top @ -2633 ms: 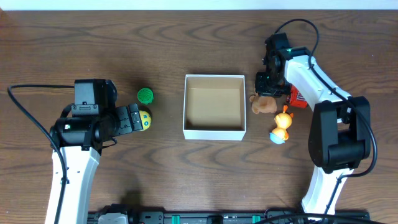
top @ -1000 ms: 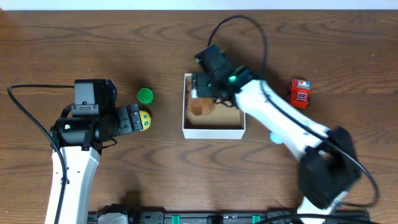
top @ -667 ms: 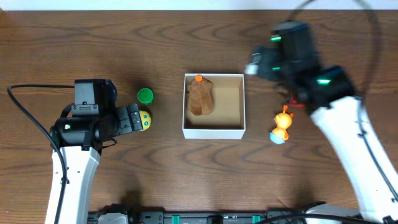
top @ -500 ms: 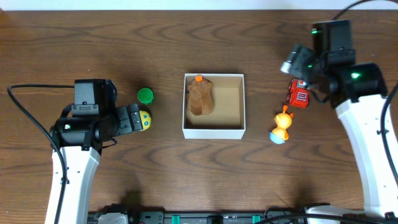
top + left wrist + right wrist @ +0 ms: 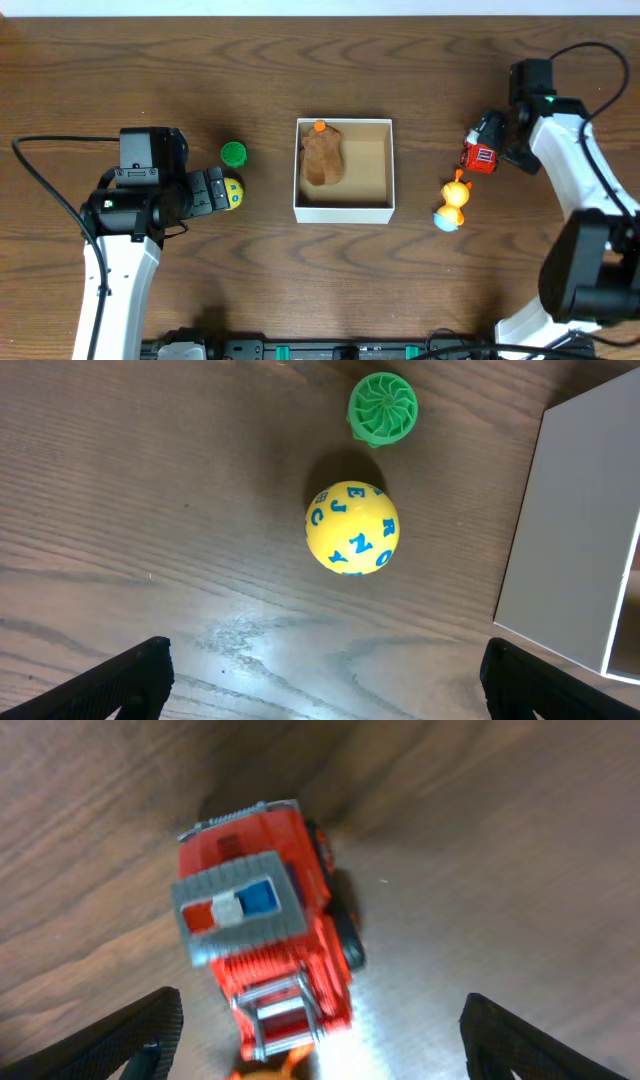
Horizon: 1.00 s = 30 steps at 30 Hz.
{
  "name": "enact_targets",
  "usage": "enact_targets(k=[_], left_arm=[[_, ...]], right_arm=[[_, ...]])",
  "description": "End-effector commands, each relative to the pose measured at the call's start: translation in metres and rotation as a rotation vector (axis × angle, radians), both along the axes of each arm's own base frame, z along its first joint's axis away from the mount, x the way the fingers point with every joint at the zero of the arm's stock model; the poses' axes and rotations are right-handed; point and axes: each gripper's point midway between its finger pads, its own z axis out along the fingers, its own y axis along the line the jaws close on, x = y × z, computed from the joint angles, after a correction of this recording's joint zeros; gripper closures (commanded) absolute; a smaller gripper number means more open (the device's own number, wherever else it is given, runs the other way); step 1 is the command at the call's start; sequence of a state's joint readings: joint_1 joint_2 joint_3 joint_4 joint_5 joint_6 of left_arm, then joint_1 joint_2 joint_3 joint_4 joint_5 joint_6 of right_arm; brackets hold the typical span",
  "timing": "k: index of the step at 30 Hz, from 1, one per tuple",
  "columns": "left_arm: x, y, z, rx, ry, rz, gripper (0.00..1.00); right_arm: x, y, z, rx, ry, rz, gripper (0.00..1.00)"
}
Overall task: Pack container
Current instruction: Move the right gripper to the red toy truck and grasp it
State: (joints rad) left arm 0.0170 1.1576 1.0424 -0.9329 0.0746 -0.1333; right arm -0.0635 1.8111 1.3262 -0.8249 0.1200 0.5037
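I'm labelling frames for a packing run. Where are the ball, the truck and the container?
ball (image 5: 352, 528): left wrist view, middle of its lettered yellow surface.
truck (image 5: 240, 906): right wrist view, grey roof panel.
container (image 5: 345, 213): overhead view, the white wall lowest in the picture.

White-shelled arms (image 5: 112, 268) with black joints (image 5: 150, 150) and cables (image 5: 60, 139) (jaws black too)

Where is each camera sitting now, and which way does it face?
Overhead: above the table, facing straight down on the container; left arm and right arm show.
Left wrist: on the left arm, facing down at the yellow ball and green cap; its fingertips show at the bottom corners.
Right wrist: on the right arm, facing down at the red truck; its fingertips show likewise.
Shared: overhead and left wrist show ball, cap and container wall; overhead and right wrist, the truck.
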Motion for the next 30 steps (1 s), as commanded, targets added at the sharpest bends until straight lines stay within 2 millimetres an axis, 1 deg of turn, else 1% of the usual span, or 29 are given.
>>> enact_targets(k=[1,4,10,13,15,19,21,24,27,30], left_arm=[[0.002,0.003,0.006,0.014,-0.015,0.001,0.02],[0.002,0.003,0.006,0.015,-0.015,0.001,0.02],[0.002,0.003,0.006,0.015,-0.015,0.001,0.02],[0.002,0.003,0.006,0.015,-0.015,0.001,0.02],[0.002,0.003,0.006,0.015,-0.015,0.001,0.02],[0.002,0.003,0.006,0.015,-0.015,0.001,0.02],[0.002,0.003,0.006,0.015,-0.015,0.001,0.02],[0.002,0.003,0.006,0.015,-0.015,0.001,0.02],[0.002,0.003,0.006,0.015,-0.015,0.001,0.02],[0.002,0.003,0.006,0.015,-0.015,0.001,0.02]], right_arm=[[0.004,0.004,-0.011,0.010,0.019,0.048,0.08],[0.005,0.005,-0.027,0.011,0.046,0.050,0.08],[0.009,0.005,-0.059,0.018,0.089,0.049,0.16],[0.008,0.006,-0.069,0.025,0.108,0.051,0.21],[0.009,0.006,-0.071,0.025,0.109,0.051,0.25],[0.010,0.006,-0.071,0.024,0.103,0.051,0.35],[0.010,0.006,-0.070,0.022,0.102,0.058,0.36],[0.012,0.007,-0.064,0.011,0.091,0.102,0.36],[0.016,0.011,-0.049,-0.007,0.063,0.170,0.37],[0.018,0.019,-0.021,-0.015,0.007,0.200,0.38]])
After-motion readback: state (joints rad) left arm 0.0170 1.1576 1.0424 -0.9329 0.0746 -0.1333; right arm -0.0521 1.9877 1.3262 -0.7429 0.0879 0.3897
